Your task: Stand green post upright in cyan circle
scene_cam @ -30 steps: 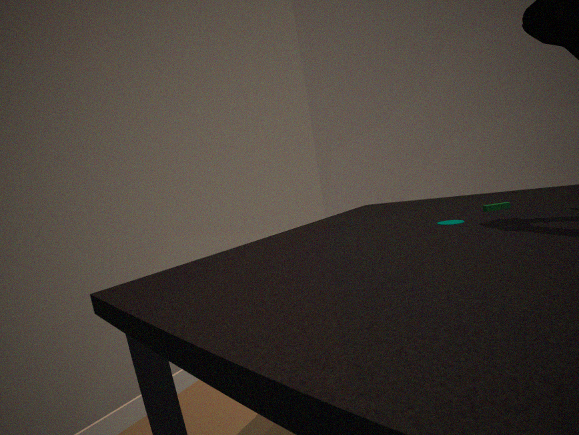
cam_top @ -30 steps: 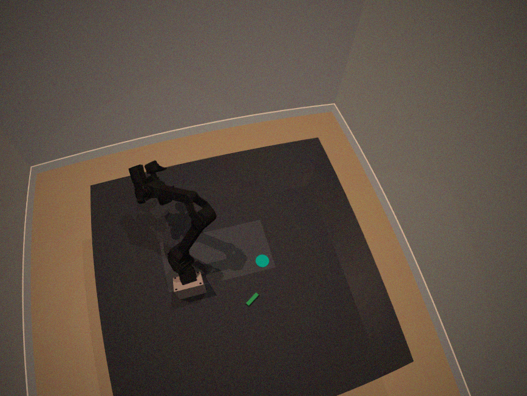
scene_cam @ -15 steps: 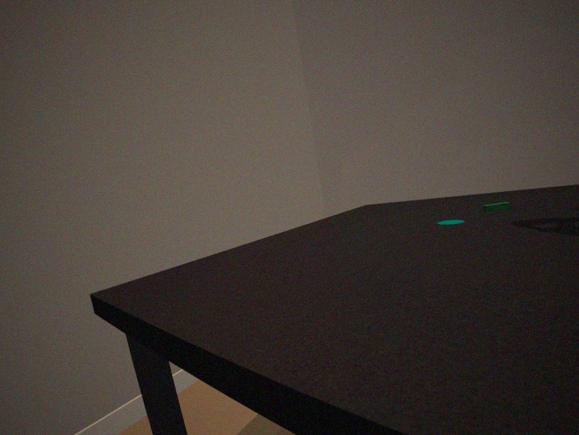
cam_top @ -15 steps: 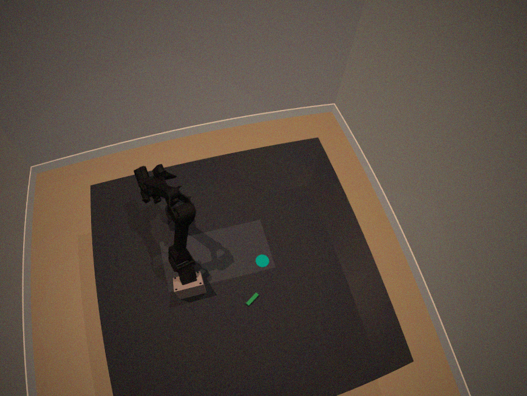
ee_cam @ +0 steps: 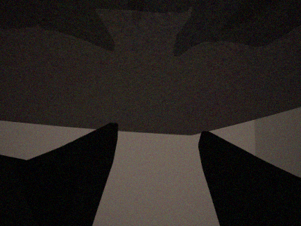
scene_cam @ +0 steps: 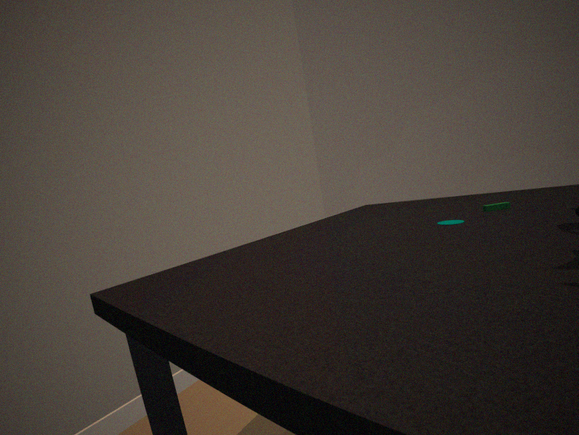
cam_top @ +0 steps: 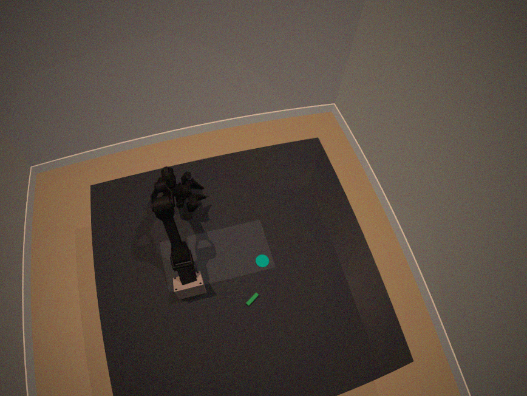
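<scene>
The green post [cam_top: 252, 299] [scene_cam: 496, 206] lies on its side on the dark table, a short way from the cyan circle. The cyan circle [cam_top: 262, 260] [scene_cam: 450, 222] is flat on the table, with nothing standing on it. My gripper [cam_top: 205, 192] [ee_cam: 159, 134] is partly open, with nothing between its fingers. It is above the table, well away from both the post and the circle, on the upper left side in the top view. The post and circle do not show in the wrist view. The exterior view shows only dark bits of the arm at its right edge.
The dark table [cam_top: 298, 204] [scene_cam: 327, 299] has its far edge beyond the gripper. The arm's pale base block [cam_top: 190, 291] stands left of the post in the top view. A paler rectangular patch [cam_top: 234, 240] lies between the arm and the circle. Arm shadows fall near the base.
</scene>
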Controlling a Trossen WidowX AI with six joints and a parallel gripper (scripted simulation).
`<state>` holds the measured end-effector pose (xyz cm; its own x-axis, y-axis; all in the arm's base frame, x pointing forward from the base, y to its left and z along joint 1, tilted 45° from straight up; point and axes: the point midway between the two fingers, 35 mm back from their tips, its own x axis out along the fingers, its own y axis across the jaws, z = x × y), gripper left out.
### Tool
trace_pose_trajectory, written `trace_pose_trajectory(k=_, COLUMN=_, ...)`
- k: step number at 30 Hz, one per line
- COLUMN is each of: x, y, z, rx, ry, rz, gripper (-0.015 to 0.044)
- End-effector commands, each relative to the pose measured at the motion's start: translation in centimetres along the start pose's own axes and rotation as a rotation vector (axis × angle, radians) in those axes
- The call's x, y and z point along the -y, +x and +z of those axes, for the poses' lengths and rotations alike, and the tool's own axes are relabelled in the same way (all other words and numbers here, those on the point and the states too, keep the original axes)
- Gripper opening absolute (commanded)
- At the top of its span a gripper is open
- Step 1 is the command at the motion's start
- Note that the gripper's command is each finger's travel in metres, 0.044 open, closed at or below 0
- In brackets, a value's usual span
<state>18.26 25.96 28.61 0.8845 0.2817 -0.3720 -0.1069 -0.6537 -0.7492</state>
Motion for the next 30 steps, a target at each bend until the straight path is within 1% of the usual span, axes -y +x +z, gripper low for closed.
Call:
trace_pose_trajectory(k=1, x=-1.8, y=3.4, z=-0.9, rx=-0.007, ry=0.009, rz=0.122, gripper=0.0233)
trace_pose_trajectory(k=9, x=-7.7, y=9.7, z=-3.3, rx=-0.003, ry=0.059, rz=0.405, gripper=0.0233)
trace_pose_trajectory(k=16, x=-14.3, y=13.7, z=-6.1, rx=0.02, ry=0.173, rz=0.657, gripper=0.0233)
trace_pose_trajectory(k=23, x=-21.5, y=15.6, z=-8.9, rx=0.055, ry=0.355, rz=0.896, gripper=0.0233)
trace_pose_trajectory(k=30, x=-28.8, y=15.8, z=-11.4, rx=0.097, ry=0.603, rz=1.106, gripper=0.0233)
